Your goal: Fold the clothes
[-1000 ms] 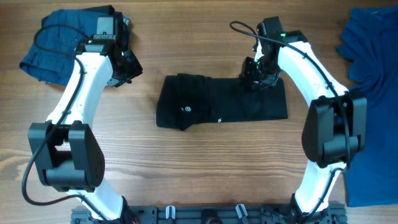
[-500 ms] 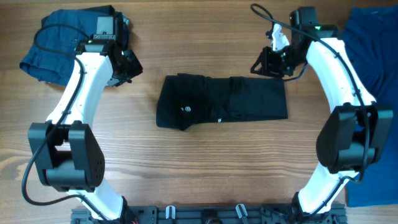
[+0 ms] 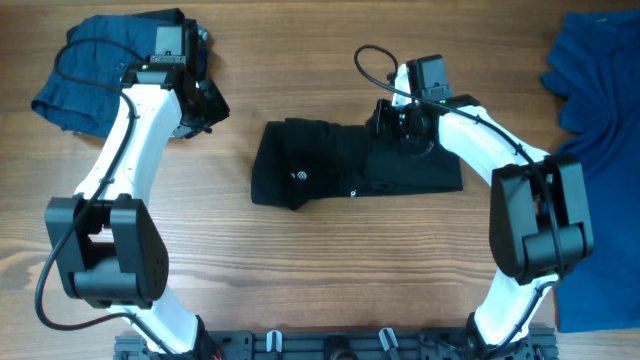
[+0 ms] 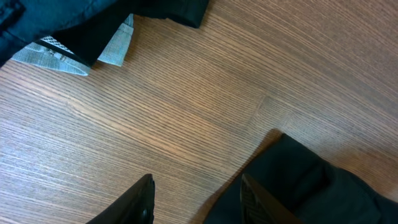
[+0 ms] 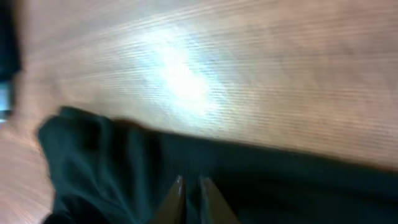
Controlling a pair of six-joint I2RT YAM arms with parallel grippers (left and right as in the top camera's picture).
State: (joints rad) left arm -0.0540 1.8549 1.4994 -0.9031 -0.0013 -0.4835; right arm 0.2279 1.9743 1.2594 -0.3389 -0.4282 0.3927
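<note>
The black shirt lies folded into a flat band in the middle of the wooden table, small white logo marks facing up. My right gripper is over its top edge near the middle. In the blurred right wrist view its fingers are pressed together just above the dark fabric, holding nothing that I can see. My left gripper hovers left of the shirt. Its fingers are open over bare wood, with the shirt's corner beside the right finger.
A dark blue garment is bunched at the far left corner; its edge and some pale blue denim show in the left wrist view. A royal blue garment spreads along the right edge. The right arm's cable loops above the shirt.
My right gripper lifted off the shirt's top edge just right of the middle, swung up and right, then came back left to the middle of the top edge. The left arm has not moved.
</note>
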